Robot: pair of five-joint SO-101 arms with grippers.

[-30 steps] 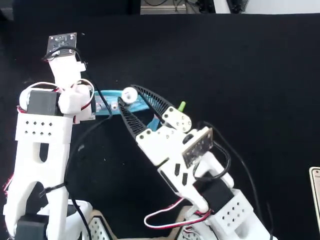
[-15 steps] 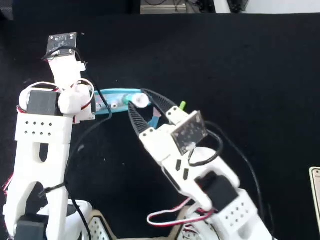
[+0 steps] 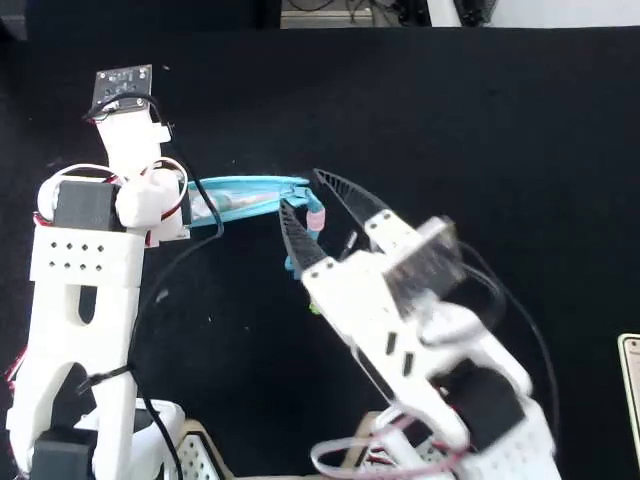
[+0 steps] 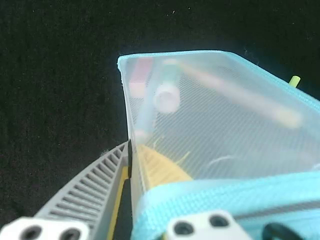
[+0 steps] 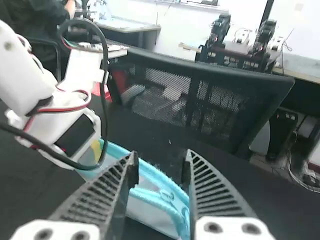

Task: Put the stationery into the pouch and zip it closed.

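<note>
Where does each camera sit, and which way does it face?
High view: fixed overhead, facing down at the table; left arm and right arm flank the pouch.
Left wrist view: on left arm, facing the pouch's mesh side, left gripper beside it.
Right wrist view: on right arm, facing pouch and chair, right gripper ahead.
All share the pouch.

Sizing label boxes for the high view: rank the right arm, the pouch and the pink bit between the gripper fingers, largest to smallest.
1. right arm
2. pouch
3. pink bit
The arm is nearer the camera, yet the order is plain.
</note>
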